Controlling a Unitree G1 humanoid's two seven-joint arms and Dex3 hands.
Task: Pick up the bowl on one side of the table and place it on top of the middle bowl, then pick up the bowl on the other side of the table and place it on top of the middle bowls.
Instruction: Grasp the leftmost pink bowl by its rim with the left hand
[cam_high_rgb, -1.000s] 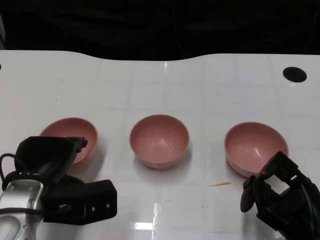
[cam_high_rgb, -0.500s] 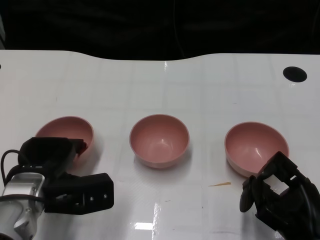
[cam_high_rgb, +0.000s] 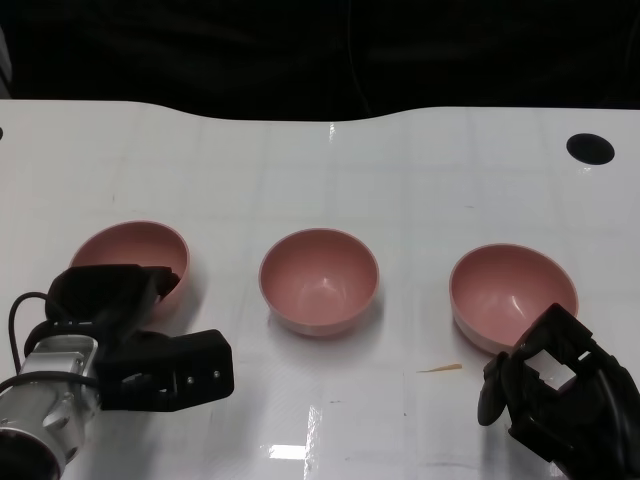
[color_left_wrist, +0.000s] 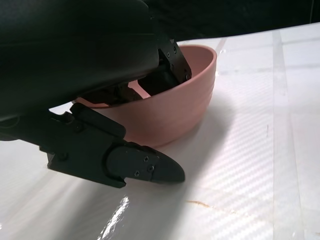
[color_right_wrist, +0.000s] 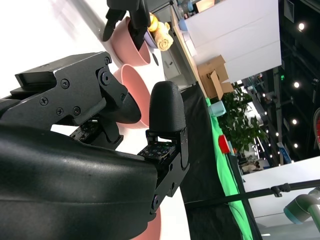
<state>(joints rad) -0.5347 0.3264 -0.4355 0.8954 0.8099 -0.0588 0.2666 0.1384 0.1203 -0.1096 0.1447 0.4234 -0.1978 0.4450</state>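
Left hand (cam_high_rgb: 120, 330): your black fingers hook over the near rim of the left round pink plastic bowl (cam_high_rgb: 135, 255), some reaching inside it while a thumb-like part lies along the white bench (cam_high_rgb: 330, 170) just outside its wall; the left wrist view shows the wall between them but not yet pinched, so judge the bowl not yet gripped, and it does not yet look clear of the bench. Right hand (cam_high_rgb: 555, 395): it hovers just in front of the right pink bowl (cam_high_rgb: 512, 292), fingers curled around nothing, apparently not touching the bowl. The middle pink bowl (cam_high_rgb: 319, 278) stands upright and alone between the two, well apart from each. Step in hand, as you may judge it: the first pick-up, on the left side. Your next move calls for closing the fingers, a level lift, a carry to the middle bowl, and a centred lowering so the bowls nest.
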